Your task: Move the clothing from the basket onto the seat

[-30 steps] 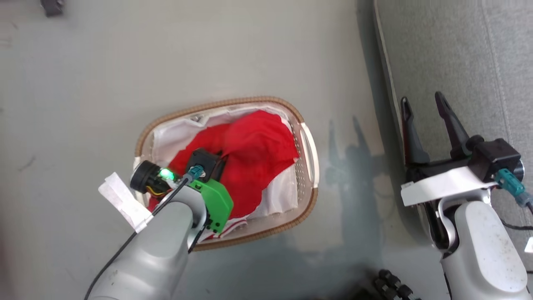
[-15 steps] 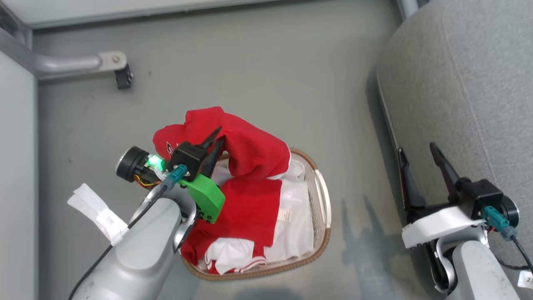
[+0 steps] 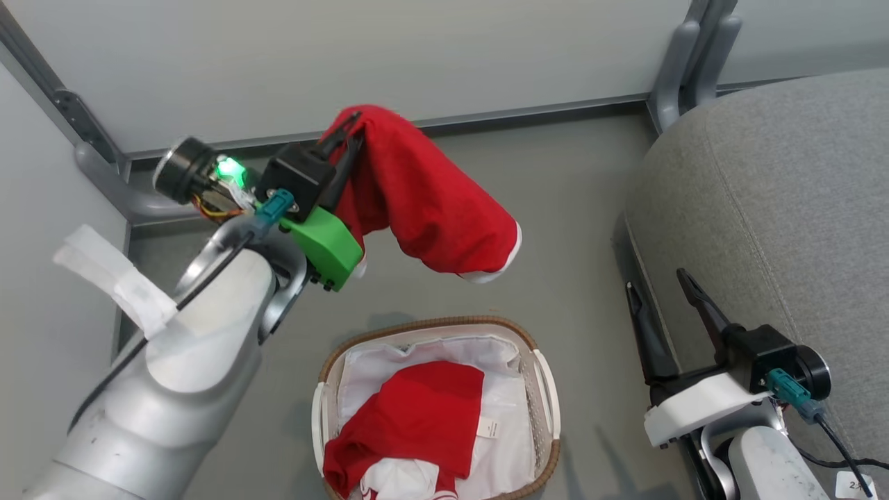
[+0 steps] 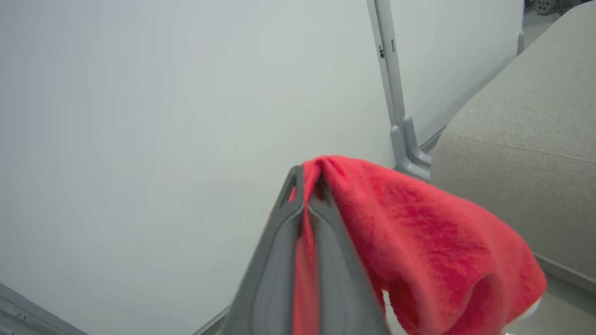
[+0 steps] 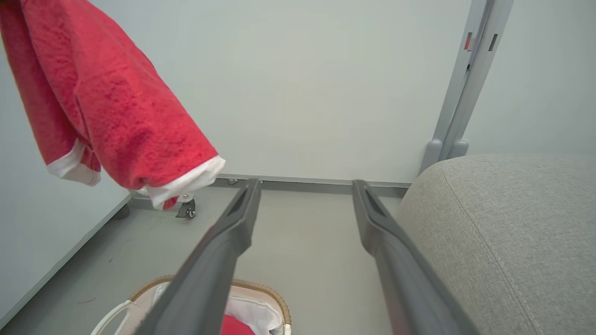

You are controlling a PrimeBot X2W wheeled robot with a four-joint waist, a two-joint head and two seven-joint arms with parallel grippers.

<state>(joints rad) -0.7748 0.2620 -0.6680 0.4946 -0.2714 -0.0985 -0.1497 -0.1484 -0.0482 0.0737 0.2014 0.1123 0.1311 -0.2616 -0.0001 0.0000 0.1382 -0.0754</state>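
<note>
- Head view: the left claw [image 3: 351, 128] is pinched fully shut on one edge of a red garment [image 3: 430, 201]. The garment hangs high above the floor [image 3: 576, 208], clear of the basket [image 3: 430, 323] and well to the left of the seat [image 3: 785, 208]. More red clothing [image 3: 410, 417] lies in the basket on its white lining [image 3: 507, 389], so the job looks only partly done. The right claw [image 3: 655, 281] stands wide open and empty, just beside the seat's front edge.
- Left wrist view: the left claw's two fingers meet with only a thin fold of the red garment [image 4: 419, 242] between them. The bulk droops to the right, toward the seat [image 4: 521, 163]. With so narrow a bite, a quick swing could tug the cloth free and drop it on the floor.
- Right wrist view: the garment's white hem [image 5: 186, 181] dangles at the upper left, above the spread fingers of the right claw [image 5: 306, 186], with the basket's rim [image 5: 260, 284] below. On the way across, the trailing hem could snag those fingers or catch on the seat's rounded corner [image 5: 433, 181]. If let go too soon, the garment would likely land on the floor between basket and seat.
</note>
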